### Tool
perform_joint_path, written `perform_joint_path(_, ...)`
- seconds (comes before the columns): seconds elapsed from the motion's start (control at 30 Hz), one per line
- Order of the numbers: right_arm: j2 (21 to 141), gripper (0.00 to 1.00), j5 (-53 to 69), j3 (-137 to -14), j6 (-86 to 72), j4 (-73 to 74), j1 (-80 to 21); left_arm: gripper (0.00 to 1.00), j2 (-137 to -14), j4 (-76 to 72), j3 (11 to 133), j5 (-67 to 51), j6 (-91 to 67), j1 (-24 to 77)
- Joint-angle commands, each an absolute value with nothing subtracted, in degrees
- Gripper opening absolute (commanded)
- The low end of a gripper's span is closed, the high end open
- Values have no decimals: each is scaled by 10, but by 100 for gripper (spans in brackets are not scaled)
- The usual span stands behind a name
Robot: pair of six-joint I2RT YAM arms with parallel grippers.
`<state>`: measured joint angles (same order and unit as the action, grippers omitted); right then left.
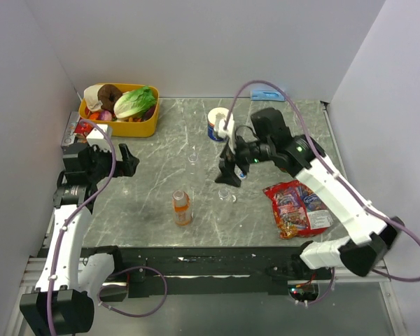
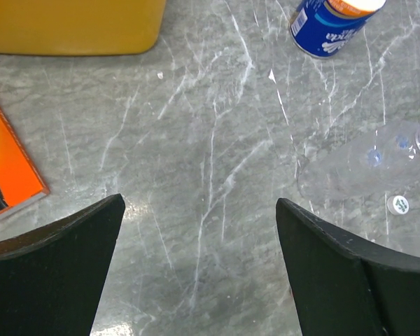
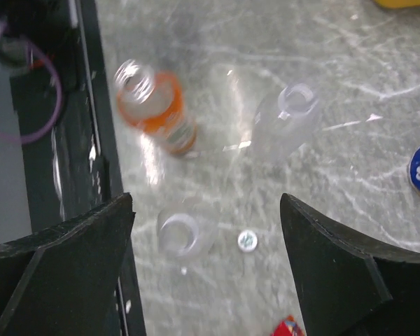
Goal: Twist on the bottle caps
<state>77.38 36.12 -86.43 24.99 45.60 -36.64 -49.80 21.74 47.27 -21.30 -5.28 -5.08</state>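
Three open bottles stand mid-table: an orange drink bottle point(image 1: 182, 208) point(image 3: 154, 105) and two clear ones point(image 1: 194, 155) point(image 1: 226, 192). In the right wrist view one clear bottle point(image 3: 178, 234) shows its open mouth below my open right gripper point(image 3: 206, 210) point(image 1: 229, 175), nearer the left finger. A pale-topped bottle cap point(image 3: 248, 241) lies on the table beside it, and the other clear bottle point(image 3: 287, 119) stands further off. My left gripper point(image 1: 126, 164) point(image 2: 199, 203) is open over bare table at the left; its view catches a clear bottle point(image 2: 364, 164) and a cap point(image 2: 399, 204) at the right edge.
A yellow bin point(image 1: 143, 129) of toy food sits at the back left, with an orange booklet point(image 2: 7, 168) near it. A blue-wrapped roll point(image 1: 217, 124) point(image 2: 329, 24) stands at the back centre. A red snack bag point(image 1: 294, 206) lies at the right. The table's black front edge point(image 3: 91, 140) is close to the bottles.
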Motion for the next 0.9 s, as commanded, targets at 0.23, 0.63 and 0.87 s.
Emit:
perform_joint_path(0.23,699,91,302,-752,318,477,-423,96,-503,185,457,-255,-83,-53)
perform_joint_path(0.63,730,85,252,-753,328,454,-449,96,-492,182,454,-255,-84,-54)
perform_joint_path(0.87,785,84,291,-842,302,412,-482,96,-493,167,452,-252,-104,-54)
